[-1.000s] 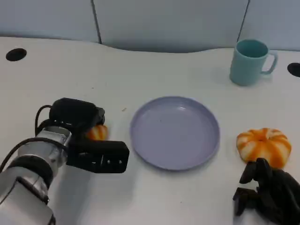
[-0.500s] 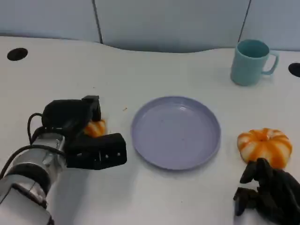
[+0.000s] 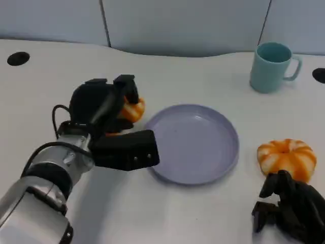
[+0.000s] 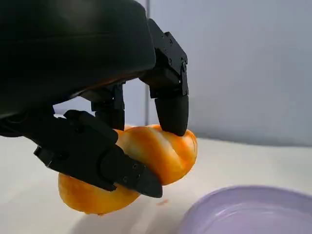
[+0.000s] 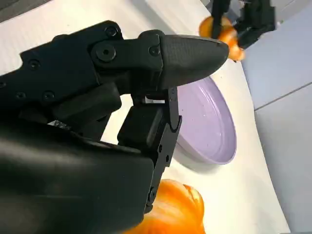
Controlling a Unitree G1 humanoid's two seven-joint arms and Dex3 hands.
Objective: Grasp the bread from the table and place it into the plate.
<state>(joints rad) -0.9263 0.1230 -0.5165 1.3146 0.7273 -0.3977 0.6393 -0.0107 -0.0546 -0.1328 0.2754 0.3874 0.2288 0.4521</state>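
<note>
Head view: left hand (image 3: 109, 109) gripping bread (image 3: 133, 109), lifted since a second ago, now beside plate (image 3: 223, 157); drop next.

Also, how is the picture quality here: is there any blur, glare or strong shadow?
Head view: even light, sharp, with a soft shadow beside the plate. Left wrist view: the bread is sharp, the black shell of the left hand is blurred. Right wrist view: the right hand is sharp, the second bread soft.
</note>
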